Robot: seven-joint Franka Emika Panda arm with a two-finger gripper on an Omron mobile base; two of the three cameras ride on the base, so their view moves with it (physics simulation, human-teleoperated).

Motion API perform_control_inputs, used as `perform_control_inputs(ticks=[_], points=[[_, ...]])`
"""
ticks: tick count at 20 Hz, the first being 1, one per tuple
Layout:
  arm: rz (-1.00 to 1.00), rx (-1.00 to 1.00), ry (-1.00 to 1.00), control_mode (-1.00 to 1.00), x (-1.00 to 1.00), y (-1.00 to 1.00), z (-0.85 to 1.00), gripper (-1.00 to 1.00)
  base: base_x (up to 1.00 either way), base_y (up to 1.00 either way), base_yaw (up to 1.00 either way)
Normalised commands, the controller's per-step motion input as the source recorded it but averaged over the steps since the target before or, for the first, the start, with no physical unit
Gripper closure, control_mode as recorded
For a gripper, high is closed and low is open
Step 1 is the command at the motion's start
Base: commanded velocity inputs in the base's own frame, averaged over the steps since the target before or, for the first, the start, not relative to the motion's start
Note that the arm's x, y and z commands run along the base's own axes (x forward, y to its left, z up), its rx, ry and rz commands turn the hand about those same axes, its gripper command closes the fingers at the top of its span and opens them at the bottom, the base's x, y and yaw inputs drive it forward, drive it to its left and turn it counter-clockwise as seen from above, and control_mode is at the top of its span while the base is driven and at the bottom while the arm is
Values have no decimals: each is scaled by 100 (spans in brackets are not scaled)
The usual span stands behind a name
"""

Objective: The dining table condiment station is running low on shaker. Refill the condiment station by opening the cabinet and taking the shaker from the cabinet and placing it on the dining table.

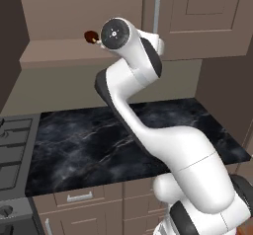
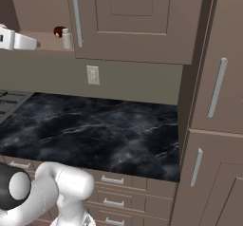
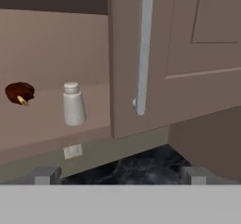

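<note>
The pale shaker (image 3: pixel 73 104) stands upright on the open cabinet shelf (image 3: pixel 42 129), close to the edge of a closed door with a long silver bar handle (image 3: pixel 143 49). The right base view has the shaker (image 2: pixel 67 38) just left of that handle (image 2: pixel 77 17). A dark red round item (image 3: pixel 20 92) lies further left on the same shelf. My gripper (image 3: pixel 120 176) is open, level with the shelf and a short way in front of it, with nothing between its fingers. The shaker sits left of the gripper's centre line. The dining table is out of view.
Below the shelf runs a black marble worktop (image 1: pixel 123 135) with brown drawer fronts (image 2: pixel 112 180). A stove (image 1: pixel 15 150) is at its left end. A wall outlet (image 2: pixel 93 74) sits under the cabinets, and a tall brown cabinet (image 2: pixel 218 78) closes the right side.
</note>
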Motion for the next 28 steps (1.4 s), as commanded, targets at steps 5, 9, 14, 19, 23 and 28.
perform_control_inputs(ticks=[5, 9, 14, 19, 23, 28], points=[[-3, 0, 6, -100, 26, 0, 2, -100, 0, 0, 0], [-1, 0, 0, -100, 24, 0, -4, -100, 0, 0, 0], [-1, 0, 0, -100, 21, 0, -13, -100, 0, 0, 0], [-1, 0, 0, -100, 25, 0, -13, -100, 0, 0, 0], [-1, 0, 0, -100, 26, -2, -4, -100, 0, 0, 0], [-2, 0, 0, -100, 17, -6, -4, -100, 0, 0, 0]])
